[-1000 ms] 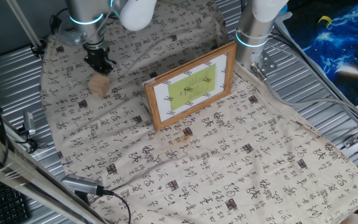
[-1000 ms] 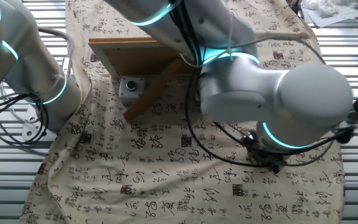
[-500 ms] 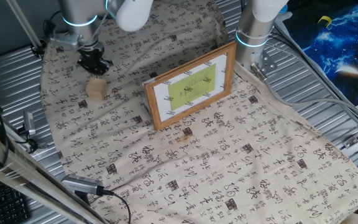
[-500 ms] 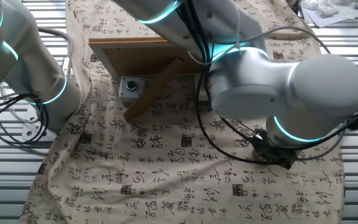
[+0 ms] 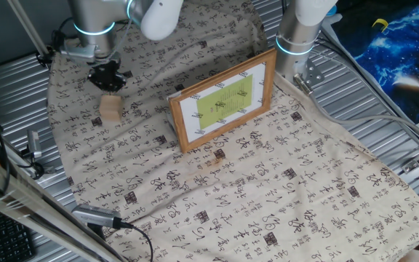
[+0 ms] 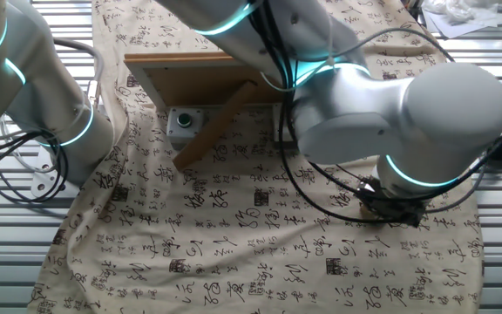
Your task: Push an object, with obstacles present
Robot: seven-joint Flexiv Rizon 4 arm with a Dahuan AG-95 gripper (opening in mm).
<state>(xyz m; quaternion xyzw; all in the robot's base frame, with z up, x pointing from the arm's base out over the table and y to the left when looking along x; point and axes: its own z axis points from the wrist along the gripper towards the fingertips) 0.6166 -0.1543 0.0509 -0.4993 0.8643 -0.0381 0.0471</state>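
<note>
Wooden cube [image 5: 110, 107] shows beside the pincer [image 5: 107, 81] in one view — arm-hidden in the other.

The arm [image 6: 390, 105] is showing smooth, rounded white-grey shells, bulging wide at the joints. Thin rings of cyan light are glowing around the joints [image 5: 93, 28], one circling the silver cylindrical wrist. Black cables [image 6: 321, 187] are looping along the outside of the big link near the wrist. The tool [image 5: 106, 76] is wearing matte black all over, a small blocky dark piece under the silver segment; its finer parts are blurring together.
</note>
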